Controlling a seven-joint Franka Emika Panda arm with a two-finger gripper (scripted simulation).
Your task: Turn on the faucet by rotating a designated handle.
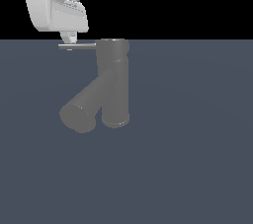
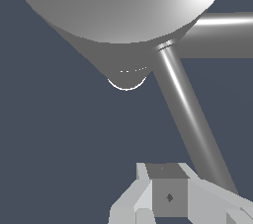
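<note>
Faucet (image 1: 115, 85) stands a little left of centre in the exterior view, on the flat blue-grey desk (image 1: 197, 168). Body is an upright dull grey cylinder; a thick spout (image 1: 86, 104) slants off it down toward the lower left of the frame, its round end facing the camera.

Handle (image 1: 77, 46): thin flat grey bar, level, sticking out from the top cap toward the exterior view's left, in the upper left part of the frame, right at the line where the desk meets the black background.

Hand (image 1: 69, 37): white, in the upper left corner of the exterior view, above the outer end of the handle. Its lowest tip sits just at the bar (touching or a hair above, cannot tell from this angle). Finger opening: cannot tell; only one pale tip shows here.

Wrist view: faucet (image 2: 118, 6) fills the upper part as a large grey rounded mass, with the handle (image 2: 190, 114) running as a shiny bar from it toward the lower right. Pale blocky hand parts (image 2: 170, 196) sit at the lower edge, next to the bar's near end. Gap between fingers not readable here either.
</note>
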